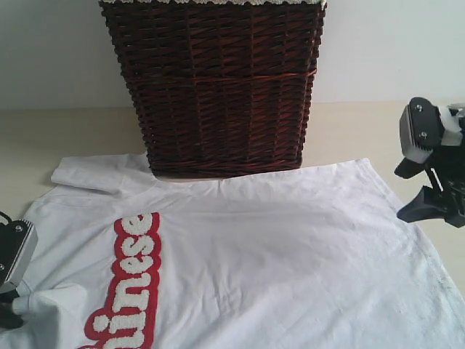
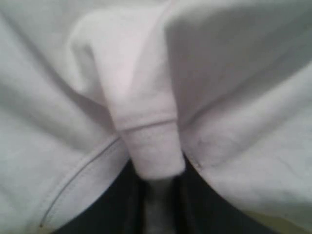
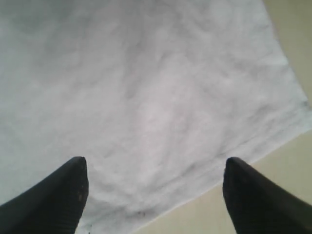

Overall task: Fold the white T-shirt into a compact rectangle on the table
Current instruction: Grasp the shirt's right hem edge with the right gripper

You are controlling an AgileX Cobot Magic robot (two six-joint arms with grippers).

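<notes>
The white T-shirt point(image 1: 276, 240) lies spread on the table point(image 1: 58, 131), with its red-outlined lettering point(image 1: 131, 283) toward the left. At the lower left, my left gripper point(image 1: 16, 309) is shut on a bunched fold of the shirt's edge point(image 1: 54, 298). In the left wrist view that hemmed fold point(image 2: 151, 141) runs between the dark fingers of the gripper point(image 2: 158, 183). My right gripper point(image 1: 407, 195) hangs open just above the shirt's right edge. In the right wrist view it point(image 3: 156, 168) stands wide over the T-shirt point(image 3: 146, 97) near its hem, with nothing between the fingertips point(image 3: 73, 185).
A dark wicker basket point(image 1: 218, 87) with white lace trim stands at the back centre, touching the shirt's far edge. Bare table point(image 3: 273, 195) shows beyond the hem on the right. A pale wall point(image 1: 43, 51) lies behind.
</notes>
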